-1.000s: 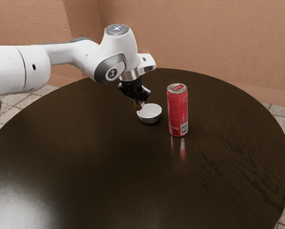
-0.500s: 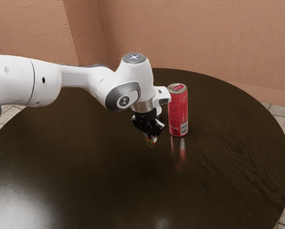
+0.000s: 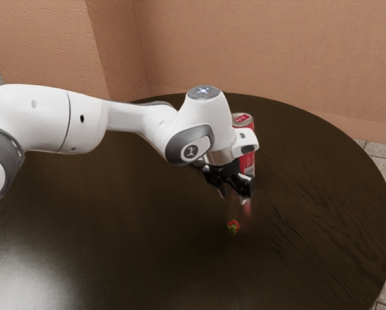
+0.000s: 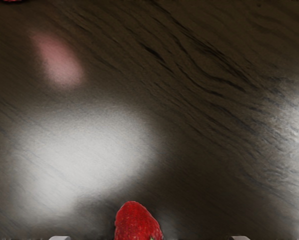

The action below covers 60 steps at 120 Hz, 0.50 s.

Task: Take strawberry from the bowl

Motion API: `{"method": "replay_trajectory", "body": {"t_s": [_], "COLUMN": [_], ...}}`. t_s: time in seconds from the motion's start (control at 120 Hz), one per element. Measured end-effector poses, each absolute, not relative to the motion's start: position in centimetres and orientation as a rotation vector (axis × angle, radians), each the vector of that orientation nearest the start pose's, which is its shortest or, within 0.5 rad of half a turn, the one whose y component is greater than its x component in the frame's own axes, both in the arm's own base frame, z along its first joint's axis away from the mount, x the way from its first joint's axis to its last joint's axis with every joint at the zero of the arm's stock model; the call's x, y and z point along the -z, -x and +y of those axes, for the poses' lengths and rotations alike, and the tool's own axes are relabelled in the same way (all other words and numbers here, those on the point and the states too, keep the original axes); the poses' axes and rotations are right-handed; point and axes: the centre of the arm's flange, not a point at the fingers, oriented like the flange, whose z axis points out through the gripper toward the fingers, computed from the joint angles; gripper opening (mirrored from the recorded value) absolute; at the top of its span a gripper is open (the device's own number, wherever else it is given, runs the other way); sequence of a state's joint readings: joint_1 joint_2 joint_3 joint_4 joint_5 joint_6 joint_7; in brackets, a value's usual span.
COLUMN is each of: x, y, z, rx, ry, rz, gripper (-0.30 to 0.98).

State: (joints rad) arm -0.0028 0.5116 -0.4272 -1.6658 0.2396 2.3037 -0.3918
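My black two-finger gripper (image 3: 234, 197) has its jaws spread, presumably to leave the red, green-leaved strawberry (image 3: 233, 227) here; it's clear beneath them, on or just above the dark round wooden worktop (image 3: 148, 239), I can't tell which.

It looks like a dining room or café, I cannot tell which. A round, dark wooden table (image 3: 135, 239) stands on pale floor tiles (image 3: 381, 156) before rough, salmon-coloured walls (image 3: 277, 51).
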Motion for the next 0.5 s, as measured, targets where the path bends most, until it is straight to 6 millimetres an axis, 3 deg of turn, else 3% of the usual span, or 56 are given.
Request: {"method": "replay_trajectory", "body": {"t_s": [0.15, 0.358, 0.5], "x": [-39.4, -46.5, -50.9], "y": [-63.3, -61.3, -61.9], "z": [-25.4, -25.1, -24.4], "rx": [0.311, 0.364, 0.389], "ry": [3.173, 3.119, 3.093], "rz": [0.206, 0.194, 0.160], "gripper": [0.55, 0.64, 0.66]}}
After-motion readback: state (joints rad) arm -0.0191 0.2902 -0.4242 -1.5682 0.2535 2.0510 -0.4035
